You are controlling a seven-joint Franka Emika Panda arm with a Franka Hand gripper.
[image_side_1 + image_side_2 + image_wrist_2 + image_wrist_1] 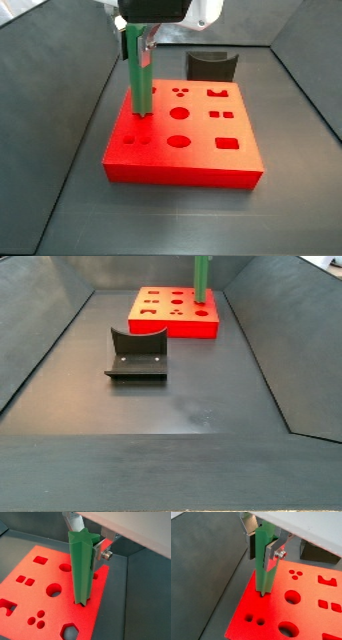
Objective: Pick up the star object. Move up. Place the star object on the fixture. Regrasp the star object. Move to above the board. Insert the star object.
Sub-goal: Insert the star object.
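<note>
The star object (263,567) is a long green peg, and it hangs upright with my gripper (262,552) shut on its upper part. Its star-shaped top end (81,536) faces a wrist view. The peg's lower end (140,110) meets the top of the red board (201,168) near the middle of one side; whatever hole lies under it is hidden. A side view shows the peg (203,278) standing on the right side of the board (174,328), with the gripper out of frame. The dark fixture (136,354) stands empty, apart from the board.
Several holes of other shapes, such as a round hole (292,597) and a square one (229,143), are cut in the board. The fixture (210,65) stands behind the board. Sloping dark walls (40,346) close in the grey floor (201,406).
</note>
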